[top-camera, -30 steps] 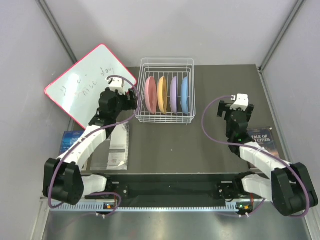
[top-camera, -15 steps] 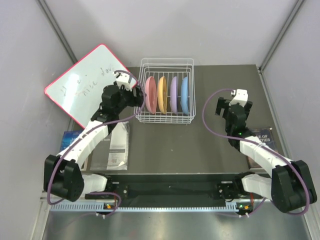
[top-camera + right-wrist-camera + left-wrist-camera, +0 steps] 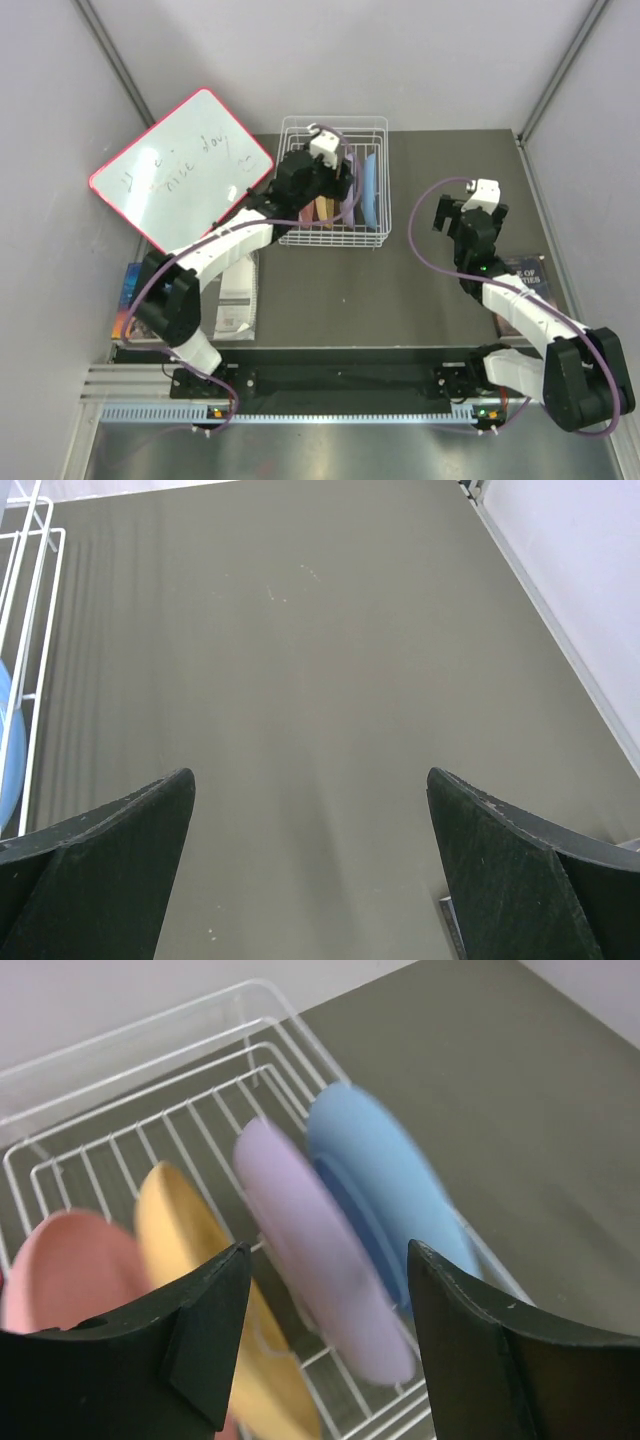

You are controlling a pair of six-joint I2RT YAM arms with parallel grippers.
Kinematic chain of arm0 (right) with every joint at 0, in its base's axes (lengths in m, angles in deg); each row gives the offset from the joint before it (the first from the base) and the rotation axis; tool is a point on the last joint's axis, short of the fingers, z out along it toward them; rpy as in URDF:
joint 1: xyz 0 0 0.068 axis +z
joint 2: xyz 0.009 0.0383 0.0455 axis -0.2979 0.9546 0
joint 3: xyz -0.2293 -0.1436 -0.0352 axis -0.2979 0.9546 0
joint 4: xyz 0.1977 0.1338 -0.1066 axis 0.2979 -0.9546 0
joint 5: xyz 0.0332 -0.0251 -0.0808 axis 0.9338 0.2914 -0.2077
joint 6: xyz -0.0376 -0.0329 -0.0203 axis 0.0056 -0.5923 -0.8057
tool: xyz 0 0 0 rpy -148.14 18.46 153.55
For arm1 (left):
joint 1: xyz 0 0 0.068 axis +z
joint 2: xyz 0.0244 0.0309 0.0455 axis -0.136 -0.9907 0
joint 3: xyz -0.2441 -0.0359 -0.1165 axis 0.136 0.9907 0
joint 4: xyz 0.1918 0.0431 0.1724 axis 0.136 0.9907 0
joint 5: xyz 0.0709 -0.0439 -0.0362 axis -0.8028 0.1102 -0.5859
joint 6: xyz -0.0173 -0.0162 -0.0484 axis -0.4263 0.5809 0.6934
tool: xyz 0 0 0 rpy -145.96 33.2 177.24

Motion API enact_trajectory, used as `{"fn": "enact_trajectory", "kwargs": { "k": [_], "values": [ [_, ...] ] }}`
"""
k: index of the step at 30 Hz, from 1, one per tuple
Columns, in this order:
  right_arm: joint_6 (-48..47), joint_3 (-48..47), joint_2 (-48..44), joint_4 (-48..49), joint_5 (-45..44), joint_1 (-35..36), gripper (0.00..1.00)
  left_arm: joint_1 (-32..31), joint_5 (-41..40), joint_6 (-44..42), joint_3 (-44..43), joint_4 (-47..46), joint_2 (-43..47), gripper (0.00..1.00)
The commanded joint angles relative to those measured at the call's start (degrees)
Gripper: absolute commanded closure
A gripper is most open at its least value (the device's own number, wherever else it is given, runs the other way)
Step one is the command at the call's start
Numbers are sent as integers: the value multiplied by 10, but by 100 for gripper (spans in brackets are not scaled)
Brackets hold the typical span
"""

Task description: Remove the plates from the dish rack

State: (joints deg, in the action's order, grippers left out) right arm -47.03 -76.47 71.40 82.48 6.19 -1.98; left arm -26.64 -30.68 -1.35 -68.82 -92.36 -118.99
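The white wire dish rack (image 3: 335, 128) stands at the table's back middle. Four plates stand on edge in it: pink (image 3: 60, 1275), orange (image 3: 185, 1240), lilac (image 3: 300, 1220) and light blue (image 3: 385, 1175). In the top view my left arm hides most of them; the blue plate (image 3: 369, 190) and part of the orange one (image 3: 322, 211) show. My left gripper (image 3: 327, 1260) is open above the rack, its jaws either side of the lilac plate's top edge, not touching. My right gripper (image 3: 310, 780) is open and empty over bare table to the right of the rack (image 3: 40, 630).
A red-framed whiteboard (image 3: 180, 165) leans at the back left. A book (image 3: 135, 285) and a booklet (image 3: 235, 295) lie at the front left. Another book (image 3: 525, 275) lies at the right. The side walls stand close.
My left arm has swung right, from beside the rack's left wall to above the plates. The right arm has hardly moved.
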Motion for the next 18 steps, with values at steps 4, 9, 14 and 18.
{"fn": "enact_trajectory", "kwargs": {
  "k": [4,9,14,18],
  "values": [
    [22,0,-13,12,12,-11,0,-93,-116,-58,-122,-3,-72,34],
    [28,1,-6,16,21,-16,0,-132,-178,-78,-177,17,-126,39],
    [32,3,-8,16,23,-16,0,-146,-242,-48,-219,52,-162,44],
    [35,5,-12,16,21,-20,0,-146,-282,1,-241,77,-172,45]
  ]
}}
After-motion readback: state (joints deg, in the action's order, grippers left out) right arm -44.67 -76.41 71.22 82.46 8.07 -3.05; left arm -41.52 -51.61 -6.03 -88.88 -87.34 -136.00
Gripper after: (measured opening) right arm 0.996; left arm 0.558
